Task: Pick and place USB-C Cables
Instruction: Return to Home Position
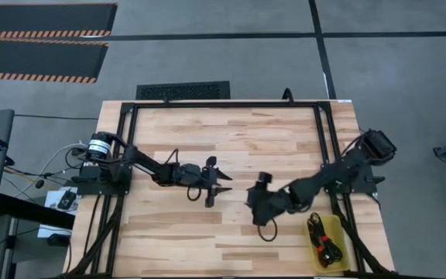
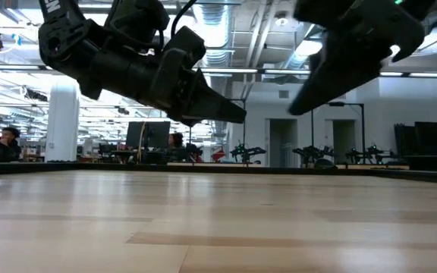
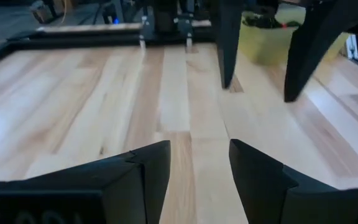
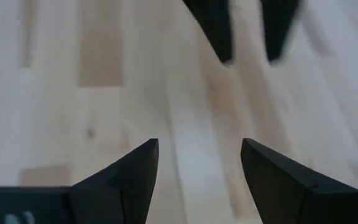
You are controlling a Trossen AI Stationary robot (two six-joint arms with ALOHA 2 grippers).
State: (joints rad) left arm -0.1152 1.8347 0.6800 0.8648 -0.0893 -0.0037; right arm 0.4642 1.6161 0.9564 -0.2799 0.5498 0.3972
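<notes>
In the high view the USB-C cables (image 1: 324, 242) lie as a dark tangle with red bands inside a yellow bin (image 1: 337, 229) near the table's near right corner. I make out no teal-blue one. The left wrist view also shows the bin (image 3: 267, 43) with dark cables (image 3: 272, 22) in it. My left gripper (image 1: 218, 181) is open over the middle of the table, holding nothing. My right gripper (image 1: 252, 194) is open too and faces it from the right, a short way off. Between each gripper's own fingers (image 3: 199, 155) (image 4: 199, 149) there is only bare wood.
The wooden table (image 1: 231, 132) is bordered by a black frame (image 1: 223, 105). In the low view both arms hang above the table top (image 2: 203, 220). In the left wrist view, the right arm's fingers (image 3: 227, 43) stand ahead and to the right of my left gripper. Off the table's left edge lie loose wires (image 1: 49, 167).
</notes>
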